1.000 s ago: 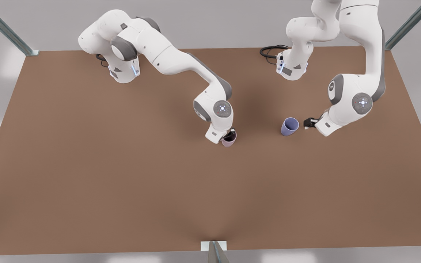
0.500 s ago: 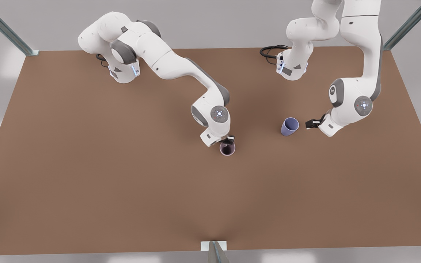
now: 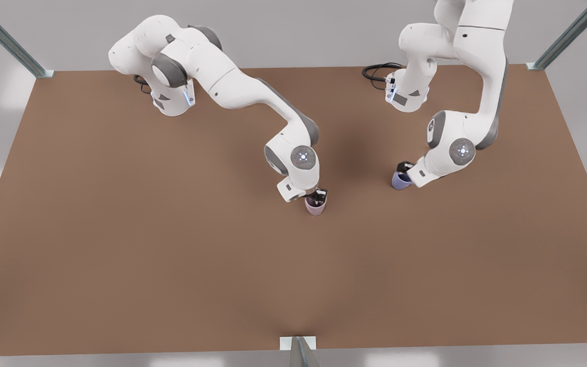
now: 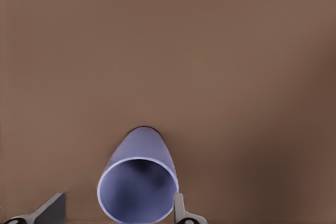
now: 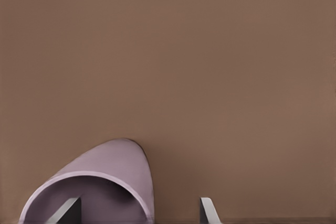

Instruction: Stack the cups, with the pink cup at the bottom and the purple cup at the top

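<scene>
- Two arms over one brown table (image 3: 120,255), and I read this as the pickup stage: the cups stand well apart, nothing stacked yet.
- Left arm, on the front view's right, reaches down to the purple cup (image 3: 399,181). Left gripper (image 4: 116,211) sits over the cup's mouth in its wrist view, one finger clear of the outside wall on one side, the other finger just beside the rim on the other. Jaws wide, nothing clamped. I can't tell whether that nearer finger touches the rim.
- Right arm, toward the front view's middle, is at the pink cup (image 3: 316,206). Right gripper (image 5: 136,211) straddles one wall: one finger inside the cup, the other outside. Jaws parted, with a gap to the outer finger, so my call is no grip on it now.
- Why the wall straddle: pinching one side leaves the mouth free, which matters for pink since it takes the other cup.
- Pink cup (image 5: 92,182) rests upright on the table near centre, plausibly the stack spot.
- Purple cup (image 4: 137,184) looks upright, open end facing the wrist camera, tapering away to its base.
- Next, as I judge it: left gripper closes on purple, lifts, carries it over pink and lowers it in. Risk is knocking the cup over when closing.
</scene>
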You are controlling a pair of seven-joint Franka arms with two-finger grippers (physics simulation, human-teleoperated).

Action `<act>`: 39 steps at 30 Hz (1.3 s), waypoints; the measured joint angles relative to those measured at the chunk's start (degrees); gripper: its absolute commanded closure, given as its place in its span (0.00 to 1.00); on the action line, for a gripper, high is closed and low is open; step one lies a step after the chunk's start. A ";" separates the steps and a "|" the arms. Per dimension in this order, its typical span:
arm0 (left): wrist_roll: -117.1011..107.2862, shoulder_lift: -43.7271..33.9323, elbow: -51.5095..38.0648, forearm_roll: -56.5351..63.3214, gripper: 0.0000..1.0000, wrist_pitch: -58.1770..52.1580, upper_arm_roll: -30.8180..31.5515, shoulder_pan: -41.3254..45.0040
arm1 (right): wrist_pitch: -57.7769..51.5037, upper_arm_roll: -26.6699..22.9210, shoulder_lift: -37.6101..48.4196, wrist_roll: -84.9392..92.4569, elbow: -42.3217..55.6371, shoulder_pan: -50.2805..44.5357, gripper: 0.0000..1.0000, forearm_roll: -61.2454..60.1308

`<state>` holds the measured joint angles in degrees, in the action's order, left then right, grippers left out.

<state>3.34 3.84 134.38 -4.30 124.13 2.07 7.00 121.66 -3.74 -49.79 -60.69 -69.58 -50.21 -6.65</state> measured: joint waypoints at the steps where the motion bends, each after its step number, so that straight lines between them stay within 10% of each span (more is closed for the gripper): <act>1: 0.01 0.11 0.01 0.00 0.00 0.01 0.00 -0.73 | 0.02 0.03 0.07 -0.21 -0.11 0.01 0.13 -0.02; 8: 0.08 1.38 0.02 0.00 0.00 0.36 -0.07 -0.38 | -1.10 2.57 10.37 -1.14 -4.96 4.47 0.02 -0.39; 13: 0.12 2.01 0.02 0.05 0.00 0.48 -0.71 -0.35 | -11.34 5.72 34.46 7.64 -16.38 33.16 0.00 -0.05; 20: 0.14 4.37 0.86 0.08 0.00 0.50 -1.34 -0.37 | -23.26 0.76 39.77 25.11 -16.51 48.34 0.00 3.41; 25: 0.04 5.33 1.24 0.10 0.59 0.55 -1.96 -0.57 | -26.08 0.43 36.58 34.03 -13.15 48.07 0.00 4.52; 39: -0.71 6.64 0.73 0.32 0.79 1.52 -1.98 -0.50 | -29.22 0.29 36.34 49.21 -11.14 48.40 0.00 3.75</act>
<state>2.63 10.48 135.11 -3.97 125.65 0.09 6.50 92.44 -3.45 -13.45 -11.48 -80.72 -1.81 -2.90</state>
